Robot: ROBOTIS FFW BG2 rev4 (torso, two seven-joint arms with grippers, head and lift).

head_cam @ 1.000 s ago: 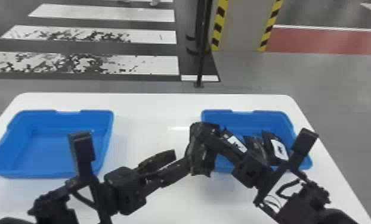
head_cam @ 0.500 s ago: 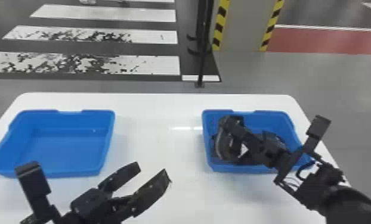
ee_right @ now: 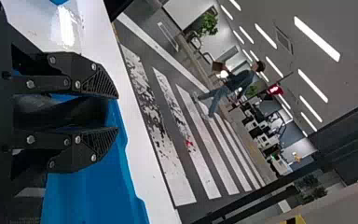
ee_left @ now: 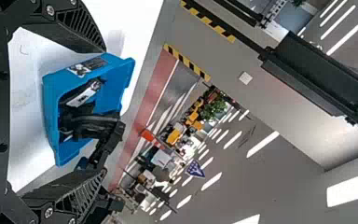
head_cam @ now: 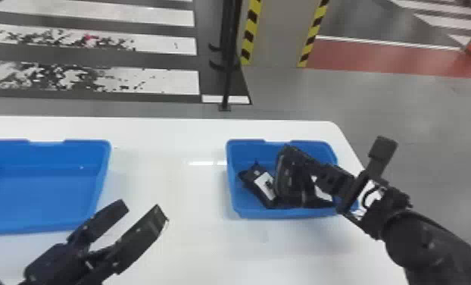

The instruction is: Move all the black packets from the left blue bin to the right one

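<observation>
Black packet (ee_right: 67,112), held narrowly by right gripper (head_cam: 294,189) in right bin (head_cam: 284,214).
Labelled packet (head_cam: 253,177) just beside those fingers; left gripper (head_cam: 144,209) with fingers wide.

White table (head_cam: 193,250) | on top: left blue bin (head_cam: 45,193) | right blue bin (head_cam: 246,151)

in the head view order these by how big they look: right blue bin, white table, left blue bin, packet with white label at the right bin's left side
1. white table
2. left blue bin, though partly cut off
3. right blue bin
4. white-labelled packet
</observation>
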